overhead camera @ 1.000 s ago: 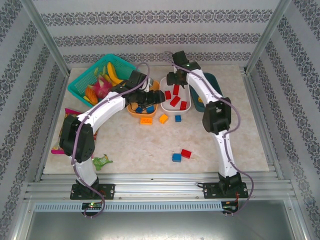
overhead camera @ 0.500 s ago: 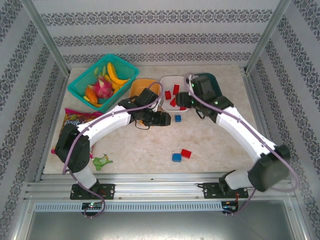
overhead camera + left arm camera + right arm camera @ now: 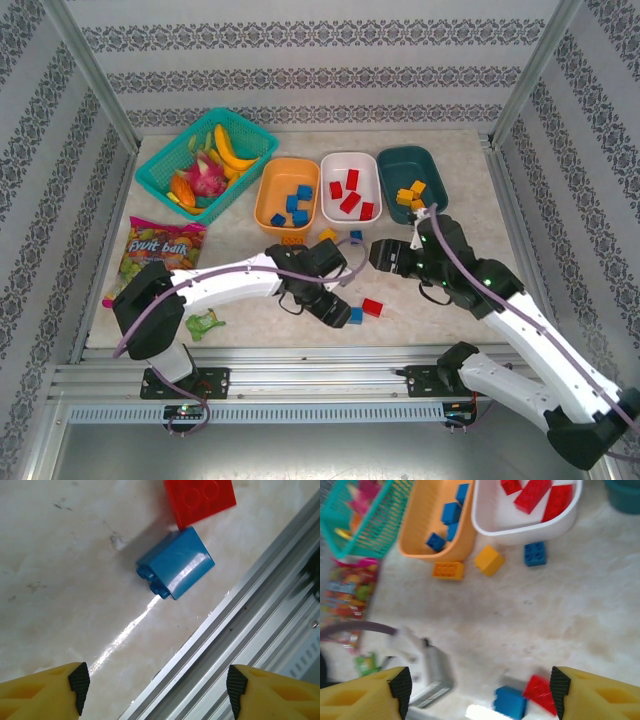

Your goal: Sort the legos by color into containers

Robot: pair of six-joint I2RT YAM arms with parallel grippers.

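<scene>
Three tubs stand in a row at the back: the orange tub [image 3: 266, 200] holds blue legos, the white tub [image 3: 329, 190] red ones, the dark teal tub [image 3: 432, 170] yellow ones. Loose in front of them lie an orange brick [image 3: 293, 241], a yellow brick [image 3: 326, 236] and a blue brick [image 3: 356, 236]. Near the front edge a blue brick [image 3: 354, 315] [image 3: 175, 562] touches a red brick [image 3: 372, 307] [image 3: 200, 497]. My left gripper [image 3: 338, 310] [image 3: 155, 685] hovers open just beside this pair, holding nothing. My right gripper [image 3: 382, 255] [image 3: 480, 687] hangs open and empty above mid-table.
A teal mesh basket [image 3: 243, 128] of toy fruit sits at the back left, with a candy bag [image 3: 163, 245] and a green toy scrap [image 3: 203, 322] on the left side. The aluminium rail [image 3: 235, 625] runs just in front of the front pair.
Both arms swung back from the tubs toward the near side. The left gripper came down beside the front blue and red bricks. The right gripper's jaws opened wider.
</scene>
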